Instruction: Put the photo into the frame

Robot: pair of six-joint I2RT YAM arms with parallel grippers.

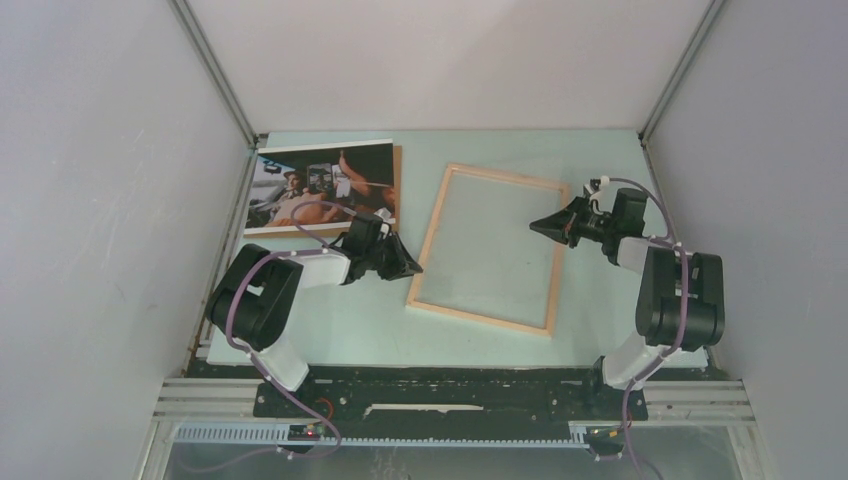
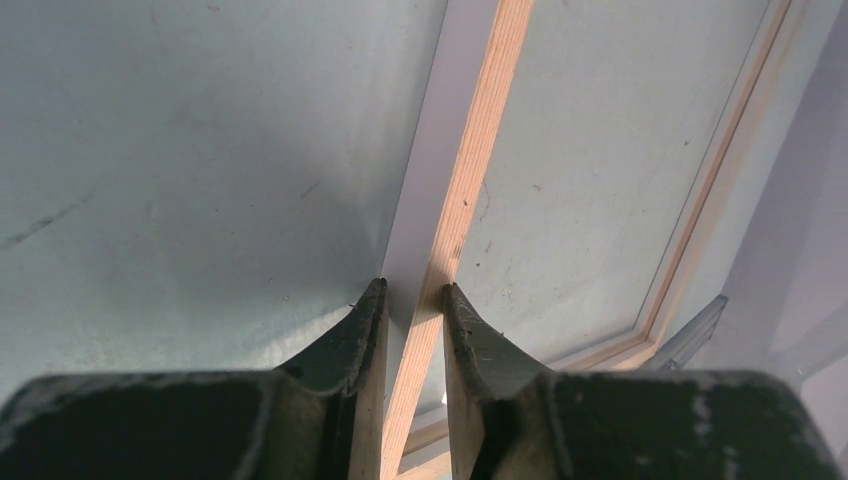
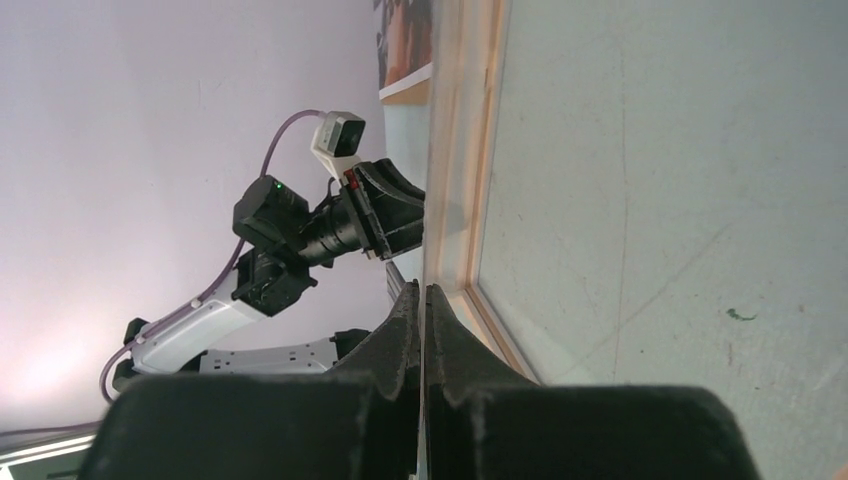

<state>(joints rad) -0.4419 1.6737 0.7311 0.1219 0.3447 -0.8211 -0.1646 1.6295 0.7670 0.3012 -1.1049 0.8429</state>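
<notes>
text/labels/numbers: none legible | photo [image 1: 322, 186]: no readable lettering | frame [image 1: 430, 238]: no readable marking

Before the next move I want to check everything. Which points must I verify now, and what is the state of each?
1. Left gripper holds the frame's left rail: ok, a finger on each side of it.
2. Right gripper shut: ok, tips together at the right rail.
3. Photo free of both grippers: ok, it lies face up at far left.
4. Frame opening free: ok, nothing lies in it.
5. Frame flat on the table: cannot tell.
</notes>
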